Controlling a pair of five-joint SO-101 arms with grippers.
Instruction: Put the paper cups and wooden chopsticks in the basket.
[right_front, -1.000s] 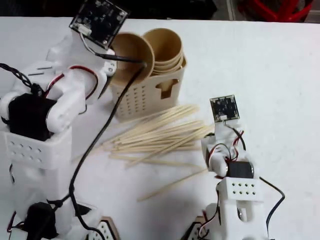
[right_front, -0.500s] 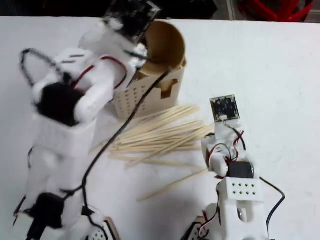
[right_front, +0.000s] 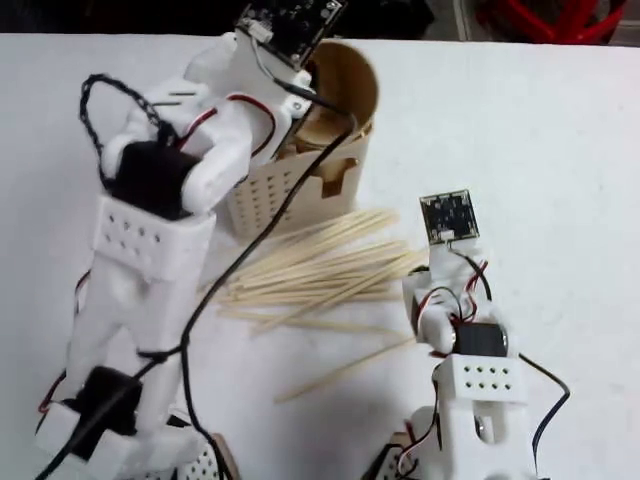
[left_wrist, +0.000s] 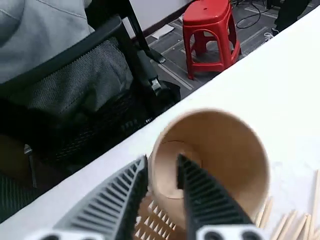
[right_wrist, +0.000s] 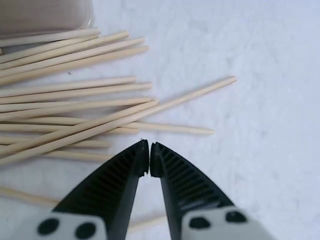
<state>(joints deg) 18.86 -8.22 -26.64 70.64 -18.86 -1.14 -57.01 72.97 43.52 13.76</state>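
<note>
A white table (right_front: 560, 150) bore a perforated basket (right_front: 270, 200). Loose wooden chopsticks (right_front: 320, 270) lay scattered on it, just ahead of the jaws of the right gripper (right_wrist: 149, 150).

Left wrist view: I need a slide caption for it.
Left gripper grips the rim of a tilted paper cup over the basket.

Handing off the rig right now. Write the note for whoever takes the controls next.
Left gripper: shut on the rim of a paper cup, at the basket.
Right gripper: shut, empty, above the wooden chopsticks.
Done: other cups look stacked in the basket.
Left: release this cup into the basket, then move all the chopsticks, which lie loose on the table beside it.
</note>
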